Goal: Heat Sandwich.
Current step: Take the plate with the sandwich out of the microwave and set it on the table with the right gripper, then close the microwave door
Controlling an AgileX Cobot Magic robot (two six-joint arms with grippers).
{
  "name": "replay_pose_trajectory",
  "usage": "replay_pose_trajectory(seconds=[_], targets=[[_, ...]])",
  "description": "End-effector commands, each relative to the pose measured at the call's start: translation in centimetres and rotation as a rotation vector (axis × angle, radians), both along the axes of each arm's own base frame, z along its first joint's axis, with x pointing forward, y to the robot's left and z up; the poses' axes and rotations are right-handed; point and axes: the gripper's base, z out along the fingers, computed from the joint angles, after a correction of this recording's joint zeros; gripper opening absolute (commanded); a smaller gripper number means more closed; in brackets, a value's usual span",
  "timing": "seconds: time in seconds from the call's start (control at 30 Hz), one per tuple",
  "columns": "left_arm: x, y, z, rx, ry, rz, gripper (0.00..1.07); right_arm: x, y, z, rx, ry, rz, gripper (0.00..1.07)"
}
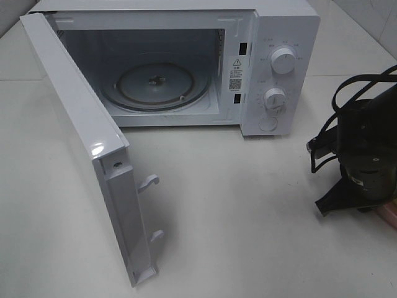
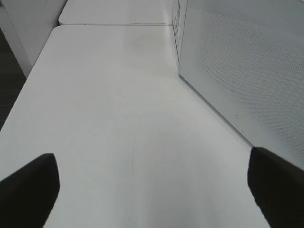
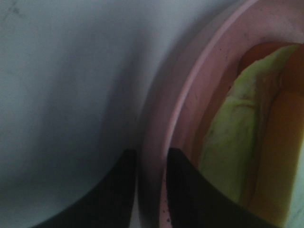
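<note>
Right gripper [image 3: 151,190] pinching pink plate [image 3: 190,95] rim, sandwich [image 3: 237,142] mostly cut off, blurred, left gripper [image 2: 152,185] spread wide over table [image 2: 118,95], microwave [image 1: 273,37] door [image 1: 80,143] open.

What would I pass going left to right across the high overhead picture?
Open door → glass turntable inside the microwave → warning label → two knobs → black right arm → a sliver of pink plate at the right edge.
</note>
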Motion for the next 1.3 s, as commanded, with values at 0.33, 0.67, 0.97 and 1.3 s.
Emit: replay_pose_trajectory(seconds=[0.33,0.67,0.97,1.3], targets=[[-0.3,0.0,0.0,-0.007,-0.029,0.006,1.03,-1.3,0.4,4.7,0.122,0.035,0.055,0.71],[-0.3,0.0,0.0,-0.007,-0.029,0.006,1.03,-4.5,0.3,10.2,0.245,0.066,0.104,0.77],[-0.3,0.0,0.0,-0.007,-0.029,0.006,1.03,-8.4,-0.8,15.0,0.323,-0.008,0.087,0.76],[-0.3,0.0,0.0,-0.007,-0.029,0.006,1.03,-13.8,-2.1,19.1,0.440,-0.099,0.157,0.76]])
